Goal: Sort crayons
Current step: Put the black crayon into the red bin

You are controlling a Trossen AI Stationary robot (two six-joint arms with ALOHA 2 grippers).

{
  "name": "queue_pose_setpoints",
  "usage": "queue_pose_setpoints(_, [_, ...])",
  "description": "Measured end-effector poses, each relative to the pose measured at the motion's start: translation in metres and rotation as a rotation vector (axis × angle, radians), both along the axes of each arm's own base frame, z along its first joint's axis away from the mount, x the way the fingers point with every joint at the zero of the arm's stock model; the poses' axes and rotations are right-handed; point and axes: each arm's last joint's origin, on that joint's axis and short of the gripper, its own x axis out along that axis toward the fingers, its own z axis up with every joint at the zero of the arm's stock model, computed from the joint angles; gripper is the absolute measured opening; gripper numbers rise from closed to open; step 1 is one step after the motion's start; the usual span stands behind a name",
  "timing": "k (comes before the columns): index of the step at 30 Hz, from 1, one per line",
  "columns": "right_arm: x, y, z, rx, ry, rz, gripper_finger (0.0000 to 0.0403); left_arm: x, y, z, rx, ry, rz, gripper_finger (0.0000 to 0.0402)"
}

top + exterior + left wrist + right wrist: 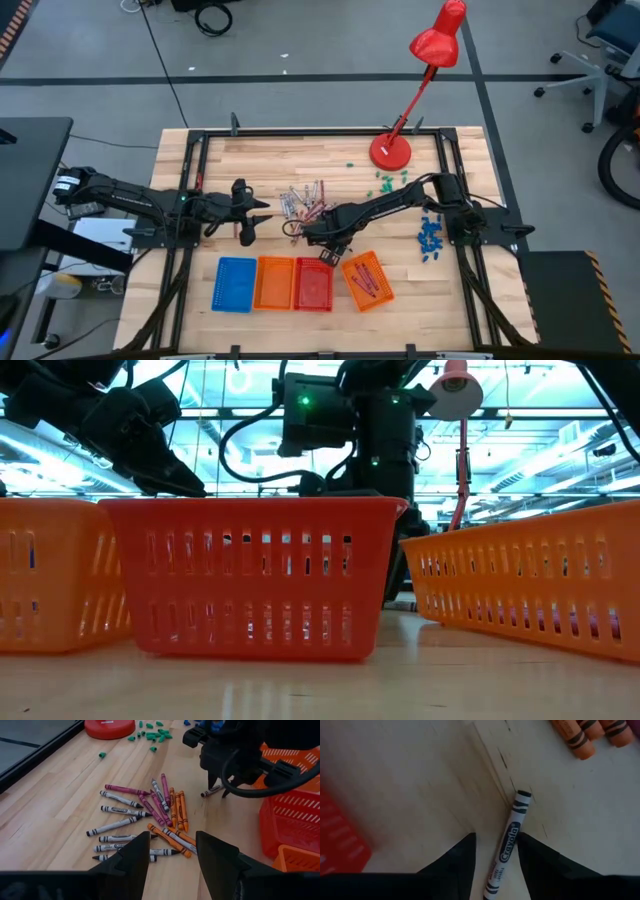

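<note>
Your right pincer (495, 852) straddles, unclenched, a grey crayon (506, 847) lying on the bench (420, 780) beside the red basket (313, 283); it's light, stiff, roll-prone, so pinch mid-length across its paper wrap.

My light wooden plank table (270, 150) bearing scattered thin wax crayons (305, 200), four slotted plastic baskets (295, 283), red lamp base (390, 152), green bits (385, 180), blue bits (430, 238).

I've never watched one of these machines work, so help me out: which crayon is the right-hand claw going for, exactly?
Start at the red basket in the row of baskets, then look just behind it, where the right gripper points down at the table. One grey crayon lies between its open fingers. Unlike the crayons piled nearby, it lies alone.
</note>
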Motion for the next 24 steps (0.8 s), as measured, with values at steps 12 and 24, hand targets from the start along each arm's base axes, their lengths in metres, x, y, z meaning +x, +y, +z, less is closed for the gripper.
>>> queue_pose_setpoints(12, [-0.0007,-0.0023,-0.0015,-0.006,0.014,0.022,0.0088,0.0,0.0,0.0,0.0,0.0,0.0,0.0173])
queue_pose_setpoints(24, [-0.0023,-0.0064,0.004,0.003,0.01,0.03,0.0026,0.0,0.0,0.0,0.0,0.0,0.0,0.0173])
